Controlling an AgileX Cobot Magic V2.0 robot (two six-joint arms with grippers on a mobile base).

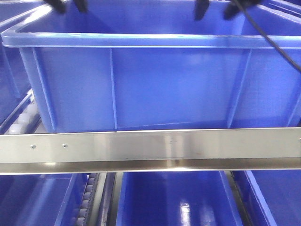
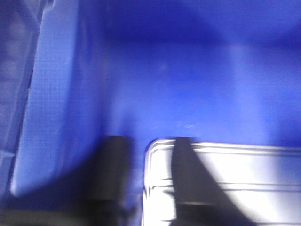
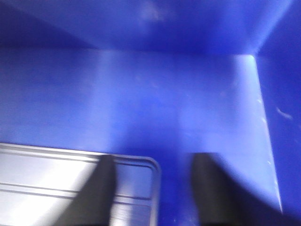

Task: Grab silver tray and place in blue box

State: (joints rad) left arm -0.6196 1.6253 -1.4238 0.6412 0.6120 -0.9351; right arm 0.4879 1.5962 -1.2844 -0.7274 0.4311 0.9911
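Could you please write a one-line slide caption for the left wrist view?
Left tool straddling the corner rim of the silver tray inside the blue box.

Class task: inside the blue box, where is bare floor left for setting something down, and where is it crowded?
Both wrist views show bare floor in the blue box between the silver tray and the far wall, plus strips beside the tray's short ends. It is crowded at those ends, where the left gripper and right gripper straddle the rim.

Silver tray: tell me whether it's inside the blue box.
Inside: both wrist views show the silver tray against the blue box interior walls.
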